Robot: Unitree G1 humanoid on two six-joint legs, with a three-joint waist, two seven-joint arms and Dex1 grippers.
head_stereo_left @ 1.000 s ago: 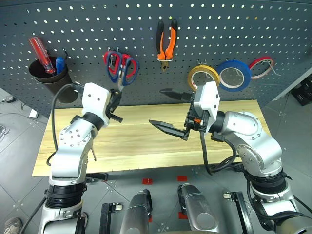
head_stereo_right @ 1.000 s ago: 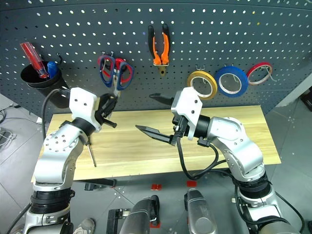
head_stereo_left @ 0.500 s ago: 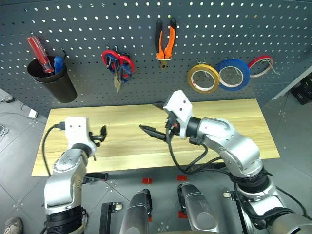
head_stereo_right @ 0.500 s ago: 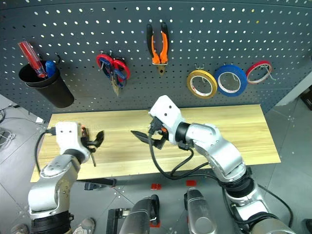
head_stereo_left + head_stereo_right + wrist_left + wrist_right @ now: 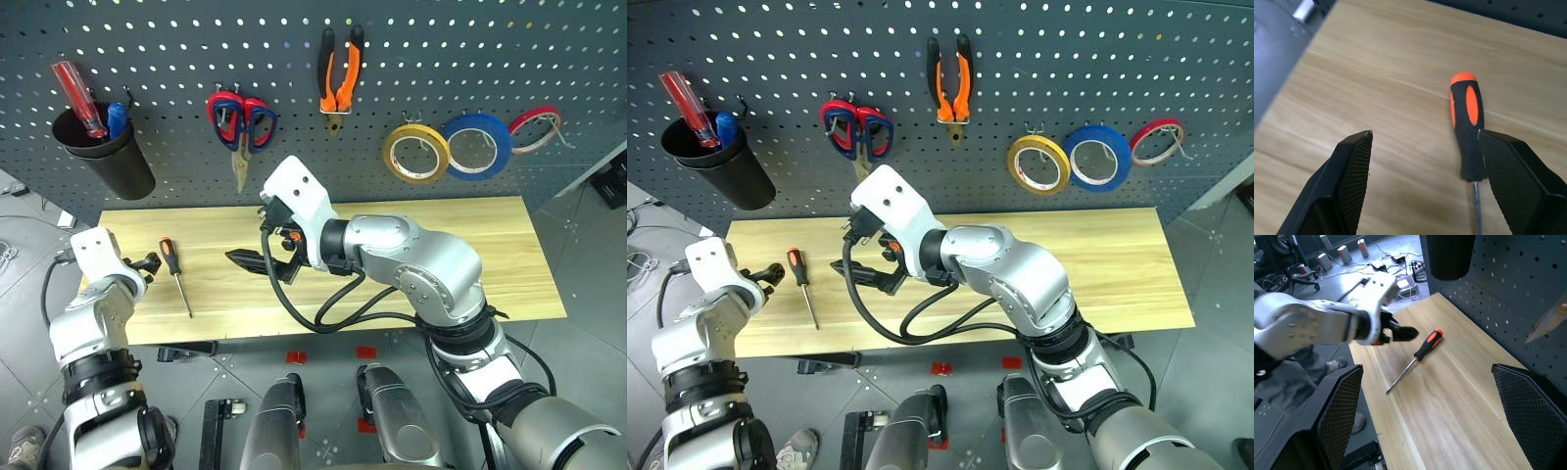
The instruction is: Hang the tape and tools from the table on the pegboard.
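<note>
Since a second ago, the left gripper [image 5: 149, 262] has dropped from the scissors [image 5: 240, 122] on the pegboard [image 5: 176, 59] to the table's [image 5: 411, 284] left end, and its jaws have spread apart. It holds nothing; the screwdriver [image 5: 1467, 125] lies just beside it, between its fingers in the wrist view, its tip cut off there. Wide open and empty, the right gripper [image 5: 257, 262] has swung left over the table. Pliers [image 5: 338, 73] and tape [image 5: 416, 154] hang on the pegboard.
</note>
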